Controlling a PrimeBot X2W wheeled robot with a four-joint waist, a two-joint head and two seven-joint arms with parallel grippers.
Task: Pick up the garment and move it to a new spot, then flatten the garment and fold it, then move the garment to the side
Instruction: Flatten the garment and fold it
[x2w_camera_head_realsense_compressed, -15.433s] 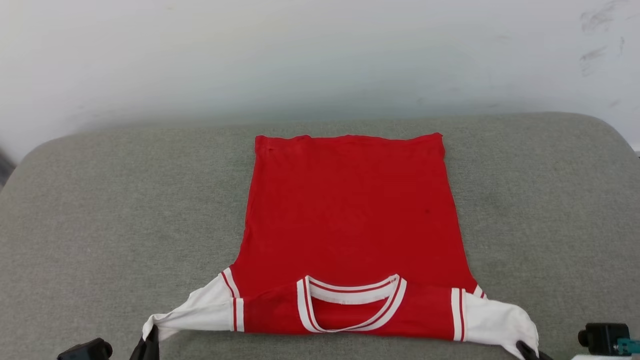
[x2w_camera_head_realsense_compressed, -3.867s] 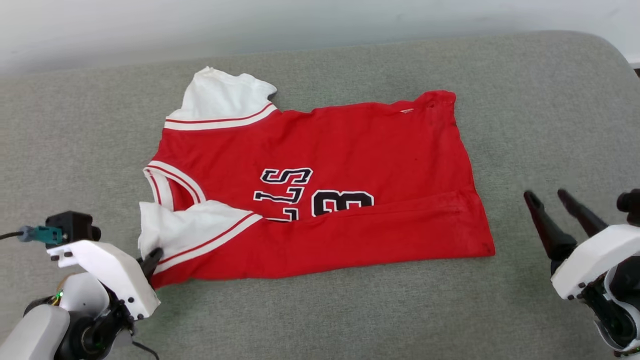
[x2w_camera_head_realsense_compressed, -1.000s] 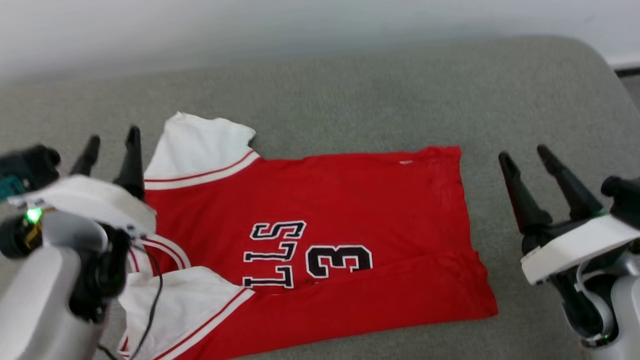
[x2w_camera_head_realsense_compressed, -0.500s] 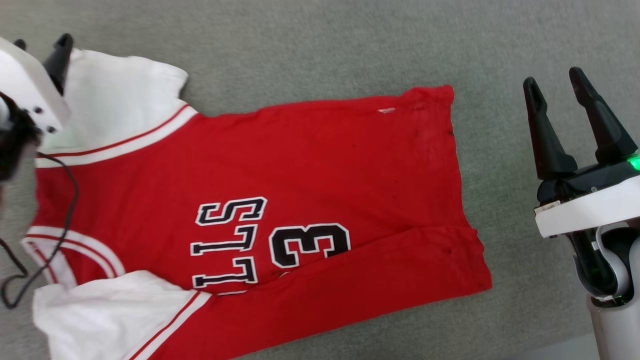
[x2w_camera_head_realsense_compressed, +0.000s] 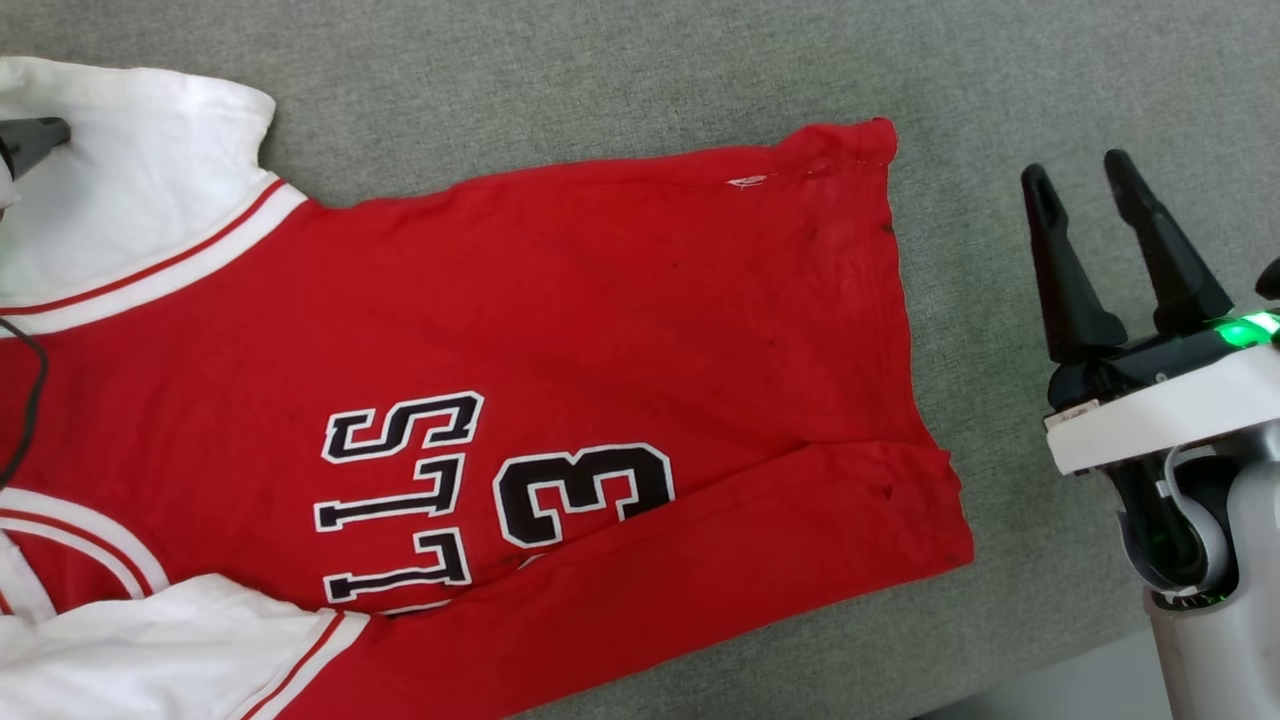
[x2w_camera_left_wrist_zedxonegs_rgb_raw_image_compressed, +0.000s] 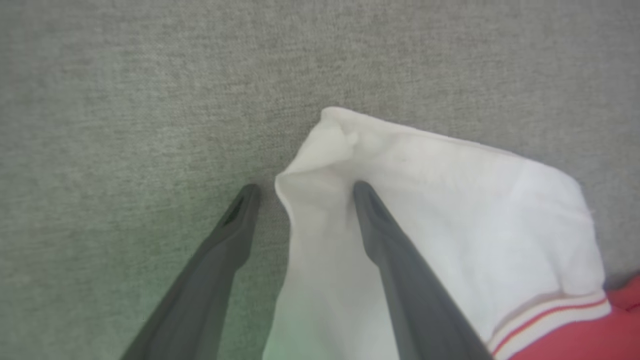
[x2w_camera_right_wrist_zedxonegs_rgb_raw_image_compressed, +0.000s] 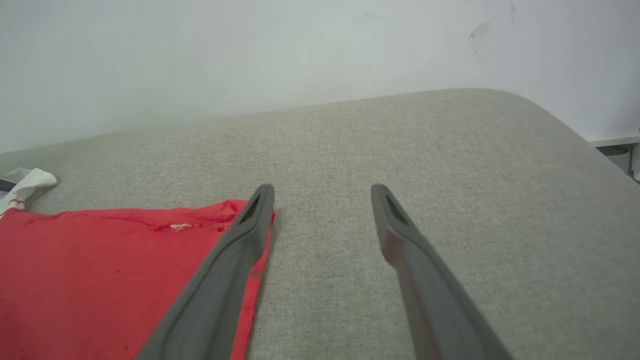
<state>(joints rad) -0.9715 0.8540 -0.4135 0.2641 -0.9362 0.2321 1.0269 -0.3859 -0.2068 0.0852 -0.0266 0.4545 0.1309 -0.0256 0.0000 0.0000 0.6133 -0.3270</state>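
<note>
Shirt (x2w_camera_head_realsense_compressed: 600, 350) lies print-up on the grey bench (x2w_camera_head_realsense_compressed: 600, 70), my left fingers (x2w_camera_left_wrist_zedxonegs_rgb_raw_image_compressed: 390, 260) apart astride the far sleeve (x2w_camera_left_wrist_zedxonegs_rgb_raw_image_compressed: 450, 200) corner, right fingers (x2w_camera_head_realsense_compressed: 1066, 280) apart just off the hem; risk, as I judge it: closing left now nips only a thin fold, which slips and rumples the shirt.

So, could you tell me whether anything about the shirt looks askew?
The garment has its near edge folded over part of the lettering, and its far white sleeve is bunched at the tip, by the open left gripper.
</note>
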